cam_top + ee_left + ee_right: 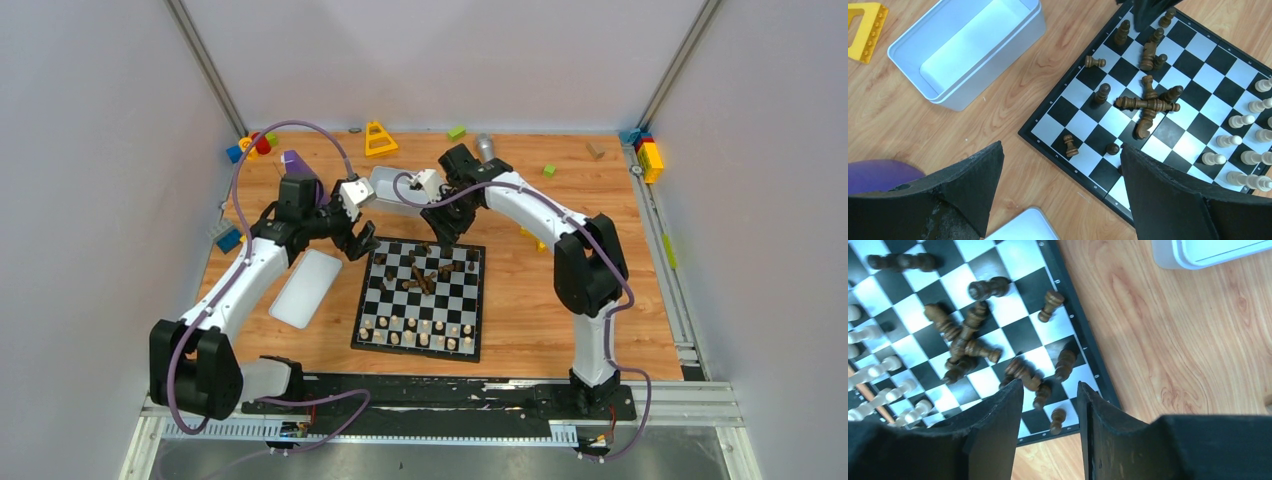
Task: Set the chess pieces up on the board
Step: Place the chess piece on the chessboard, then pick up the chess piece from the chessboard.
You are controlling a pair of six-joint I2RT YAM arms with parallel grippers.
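Board (pixel 452 300): flat on the wooden table (pixel 540 330), between the two arms.

Pale pieces (pixel 415 330): two rows along the board's near edge, upright as far as the overhead view shows. In the left wrist view they run down the right-hand side (pixel 1243 121).

Dark pieces (pixel 425 275): scattered over the far half of the board. About half lie on their sides, and several cross one another in a heap near the middle (pixel 1148 104). The others look upright. None is lined up in a row.

Left gripper (pixel 358 245): above the board's far left corner, jaws spread wide (pixel 1062 150), nothing between them. The corner squares, a few dark pieces and bare wood show in the gap.

Right gripper (pixel 445 232): low over the far edge, toward the right corner. Jaws stand partly apart (pixel 1050 387), with no piece clamped. Two small dark pieces lie on the squares seen through the gap (one sits so near a finger (pixel 998 430) that contact cannot be ruled out from this angle).

Surroundings: white tray (pixel 998 75) beyond the far left corner, apart from the board. White lid (pixel 305 288) on the table left of the board. Yellow block (pixel 865 30) past the tray.
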